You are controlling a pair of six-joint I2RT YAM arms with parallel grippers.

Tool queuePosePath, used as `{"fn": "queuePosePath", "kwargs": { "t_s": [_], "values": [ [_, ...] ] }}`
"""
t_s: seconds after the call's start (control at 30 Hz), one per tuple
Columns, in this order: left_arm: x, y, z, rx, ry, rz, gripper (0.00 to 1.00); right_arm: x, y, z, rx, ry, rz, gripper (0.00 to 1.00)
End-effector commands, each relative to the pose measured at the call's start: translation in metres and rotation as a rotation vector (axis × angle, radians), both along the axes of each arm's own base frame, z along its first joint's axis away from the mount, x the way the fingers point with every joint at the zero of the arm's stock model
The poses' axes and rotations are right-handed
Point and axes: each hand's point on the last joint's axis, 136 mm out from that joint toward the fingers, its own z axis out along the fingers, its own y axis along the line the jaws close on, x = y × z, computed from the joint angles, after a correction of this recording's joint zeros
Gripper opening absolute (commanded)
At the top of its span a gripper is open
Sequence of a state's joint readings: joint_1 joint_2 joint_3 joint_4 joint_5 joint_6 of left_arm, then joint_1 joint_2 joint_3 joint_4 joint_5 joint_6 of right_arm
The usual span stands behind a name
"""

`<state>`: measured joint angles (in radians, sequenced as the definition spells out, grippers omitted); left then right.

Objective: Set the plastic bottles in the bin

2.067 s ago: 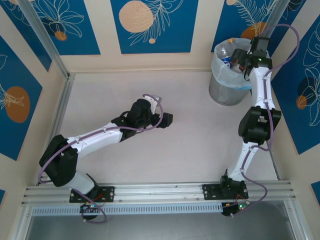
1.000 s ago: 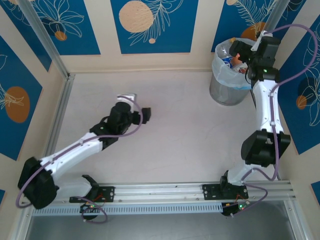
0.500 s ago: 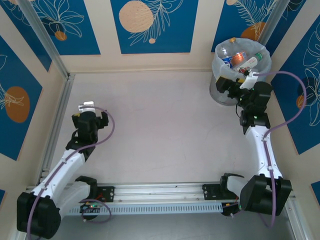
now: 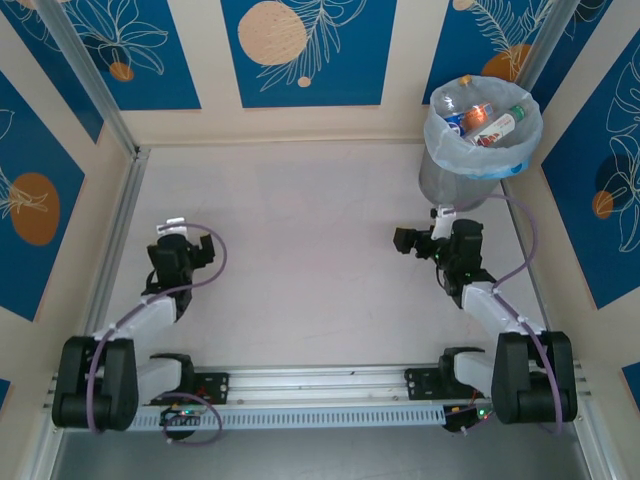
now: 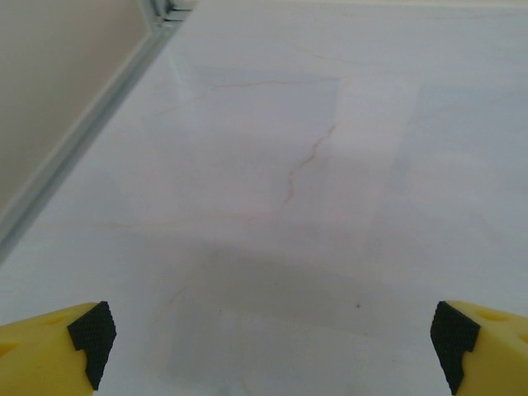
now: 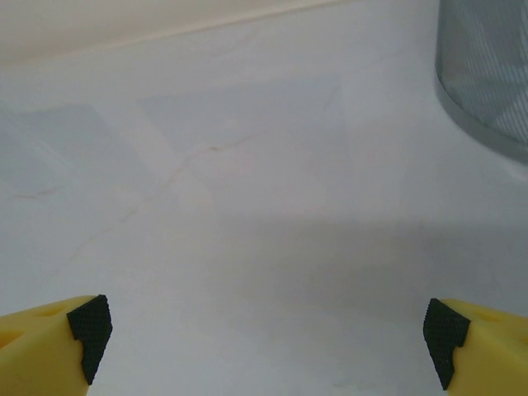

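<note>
The grey bin [image 4: 450,185] with its pale-blue bag stands at the table's far right corner. Several plastic bottles [image 4: 487,120] lie inside it, with red, white and blue labels showing. My right gripper [image 4: 421,230] hovers low over the table just in front and left of the bin, open and empty. Its yellow fingertips [image 6: 82,330] frame bare tabletop, and the bin's mesh wall [image 6: 487,74] is at upper right. Over the left side of the table my left gripper [image 4: 185,240] is open and empty, its fingertips [image 5: 87,334] wide apart over bare table.
A metal rail [image 4: 115,240] runs along the table's left edge and shows in the left wrist view as a rail [image 5: 82,140]. Patterned blue and beige walls close in the back and sides. The arm bases sit on the near rail [image 4: 320,385].
The right arm has drawn back from above the bin and folded down to the table in front of it. The left arm has pulled back from the table's middle to the near left.
</note>
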<state>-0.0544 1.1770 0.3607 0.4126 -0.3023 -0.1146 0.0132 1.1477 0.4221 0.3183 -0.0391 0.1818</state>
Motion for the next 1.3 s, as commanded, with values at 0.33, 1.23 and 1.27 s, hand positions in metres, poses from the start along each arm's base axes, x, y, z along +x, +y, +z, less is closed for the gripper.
{"fn": "queuePosePath", "kwargs": {
  "t_s": [0.33,1.23,1.27],
  "values": [
    [0.046,-0.036,-0.019,0.004,-0.107,-0.236,0.99,0.009,-0.009,-0.002,-0.096,-0.148,-0.054,0.99],
    [0.049,-0.032,-0.017,0.079,-0.098,-0.159,1.0,0.051,-0.022,-0.03,-0.107,-0.129,-0.064,0.99],
    [0.049,-0.032,-0.017,0.08,-0.096,-0.158,0.99,0.051,-0.022,-0.03,-0.107,-0.128,-0.065,0.99]
  ]
}}
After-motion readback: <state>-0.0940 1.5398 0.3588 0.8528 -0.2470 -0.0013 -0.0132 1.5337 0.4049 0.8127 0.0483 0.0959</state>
